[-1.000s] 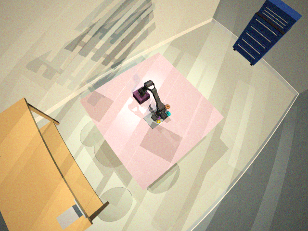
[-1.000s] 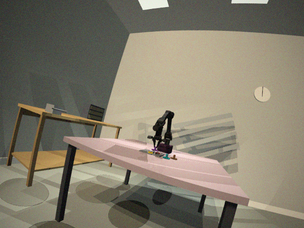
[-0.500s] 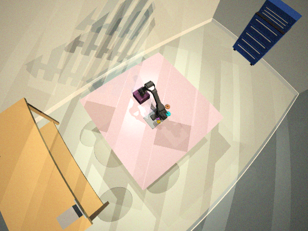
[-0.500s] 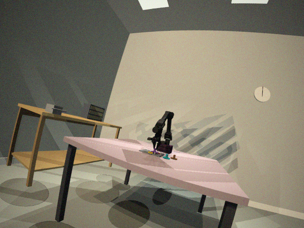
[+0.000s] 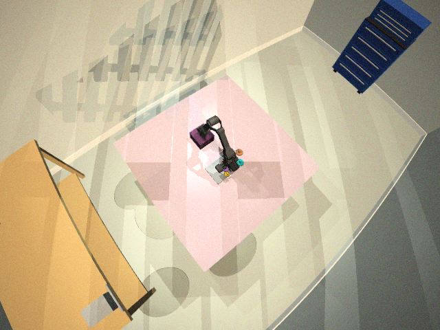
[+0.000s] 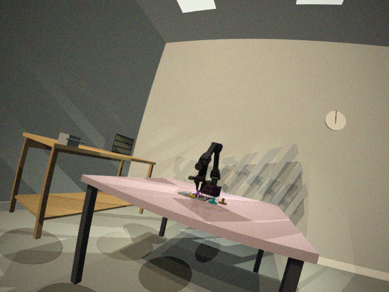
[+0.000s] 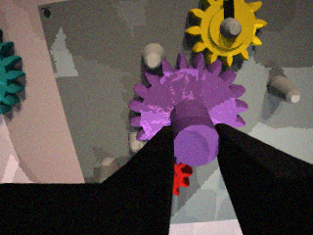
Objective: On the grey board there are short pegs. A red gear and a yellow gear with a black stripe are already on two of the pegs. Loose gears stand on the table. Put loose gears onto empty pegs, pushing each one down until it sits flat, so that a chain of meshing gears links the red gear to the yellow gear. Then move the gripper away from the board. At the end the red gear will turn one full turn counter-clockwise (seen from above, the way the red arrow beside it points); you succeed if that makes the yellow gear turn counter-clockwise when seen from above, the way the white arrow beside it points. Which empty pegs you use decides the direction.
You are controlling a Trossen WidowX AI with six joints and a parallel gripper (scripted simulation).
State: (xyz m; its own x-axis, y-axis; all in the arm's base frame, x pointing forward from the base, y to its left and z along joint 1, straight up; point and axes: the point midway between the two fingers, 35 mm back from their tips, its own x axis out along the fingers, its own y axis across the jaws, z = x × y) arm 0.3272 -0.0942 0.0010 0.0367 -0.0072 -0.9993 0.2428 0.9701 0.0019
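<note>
Pinched on the purple gear's (image 5: 226,169) (image 6: 198,193) (image 7: 190,98) stem, the gripper (image 5: 225,168) (image 6: 197,190) (image 7: 193,133) holds it between the yellow gear (image 5: 226,174) (image 6: 192,195) (image 7: 226,31) and the red gear (image 7: 182,177).

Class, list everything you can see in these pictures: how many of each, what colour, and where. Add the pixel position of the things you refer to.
purple gear (image 7: 188,88): one, purple, over the board
yellow gear (image 7: 215,30): one, yellow with black stripe, on a peg
red gear (image 7: 182,177): one, red, partly hidden below the purple gear
teal gear (image 5: 240,162) (image 6: 213,201): one, teal, on the table beside the board
orange-brown gear (image 5: 238,152) (image 6: 222,201): one, on the table near the teal gear
board (image 7: 64,105): one, grey, on the table, with several grey pegs
table (image 5: 213,230) (image 6: 251,216): one, pink
tool cabinet (image 5: 376,46): one, blue, by the wall
workbench (image 5: 31,220) (image 6: 103,154): one, wooden
clock (image 6: 335,120): one, pale, on the wall
gripper (image 7: 193,133): one, black, shut on the purple gear's stem
</note>
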